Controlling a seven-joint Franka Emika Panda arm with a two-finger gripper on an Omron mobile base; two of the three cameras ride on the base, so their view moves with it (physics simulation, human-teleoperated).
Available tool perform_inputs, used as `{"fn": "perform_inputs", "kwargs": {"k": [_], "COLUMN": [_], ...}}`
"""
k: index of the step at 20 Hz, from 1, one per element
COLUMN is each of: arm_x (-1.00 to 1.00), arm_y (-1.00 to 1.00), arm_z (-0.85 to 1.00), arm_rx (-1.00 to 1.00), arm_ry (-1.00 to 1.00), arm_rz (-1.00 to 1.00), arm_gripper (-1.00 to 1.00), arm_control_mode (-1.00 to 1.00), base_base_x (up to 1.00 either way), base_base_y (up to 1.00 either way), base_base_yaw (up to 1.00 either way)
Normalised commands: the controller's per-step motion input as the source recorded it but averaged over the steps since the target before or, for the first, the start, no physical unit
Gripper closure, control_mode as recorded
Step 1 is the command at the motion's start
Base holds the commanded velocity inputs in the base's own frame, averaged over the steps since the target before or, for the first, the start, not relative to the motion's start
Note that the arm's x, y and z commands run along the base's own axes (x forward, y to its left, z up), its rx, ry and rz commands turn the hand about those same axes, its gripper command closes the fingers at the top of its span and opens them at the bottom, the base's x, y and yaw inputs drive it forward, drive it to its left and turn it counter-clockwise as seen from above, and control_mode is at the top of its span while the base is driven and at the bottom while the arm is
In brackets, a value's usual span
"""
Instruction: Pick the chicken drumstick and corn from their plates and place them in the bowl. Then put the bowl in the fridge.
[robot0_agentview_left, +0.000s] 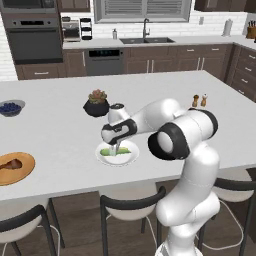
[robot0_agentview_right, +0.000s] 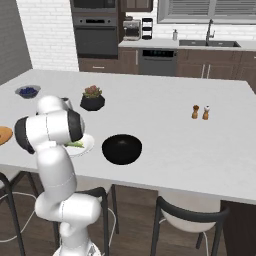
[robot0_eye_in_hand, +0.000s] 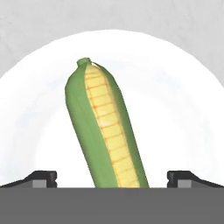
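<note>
The corn (robot0_eye_in_hand: 107, 131), a green-husked cob with yellow kernels showing, lies on the white plate (robot0_eye_in_hand: 175, 109) near the island's front edge. My gripper (robot0_eye_in_hand: 112, 179) hangs just above it, open, a fingertip (robot0_eye_in_hand: 43, 178) on either side of the cob's near end without touching it. From the left base the gripper (robot0_agentview_left: 116, 149) points down onto the corn (robot0_agentview_left: 107, 152) and its plate (robot0_agentview_left: 129, 158). The chicken drumstick (robot0_agentview_left: 11, 164) rests on the orange-brown plate (robot0_agentview_left: 17, 175) far to the left. The black bowl (robot0_agentview_right: 122, 148) stands empty just right of the white plate (robot0_agentview_right: 85, 146). The fridge is out of view.
A black succulent pot (robot0_agentview_left: 96, 104) stands behind the white plate, with a small bowl of blueberries (robot0_agentview_left: 10, 107) at the far left. Salt and pepper shakers (robot0_agentview_left: 199, 101) are to the right. Stools (robot0_agentview_left: 132, 202) line the island's front edge.
</note>
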Motion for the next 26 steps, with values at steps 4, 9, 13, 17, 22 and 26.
{"fn": "perform_inputs", "kwargs": {"k": [4,9,13,17,22,26], "arm_x": [0.29,0.07,-0.04,-0.07,-0.14,-0.69], "arm_y": [0.00,0.00,0.00,0.00,0.00,-0.01], "arm_z": [-0.07,-0.22,-0.36,-0.42,-0.15,0.67], "arm_rx": [0.00,0.00,0.00,0.00,0.00,0.00], "arm_ry": [0.00,-0.03,-0.04,-0.02,-0.02,-0.04], "arm_rz": [0.05,0.09,0.13,0.14,0.10,0.00], "arm_gripper": [-1.00,-1.00,1.00,1.00,1.00,1.00], "arm_control_mode": [-1.00,-1.00,-1.00,-1.00,-1.00,-1.00], "base_base_x": [0.00,0.00,0.00,0.00,0.00,0.00], "base_base_y": [0.00,0.00,0.00,0.00,0.00,0.00], "base_base_yaw": [0.00,0.00,0.00,0.00,0.00,0.00]}}
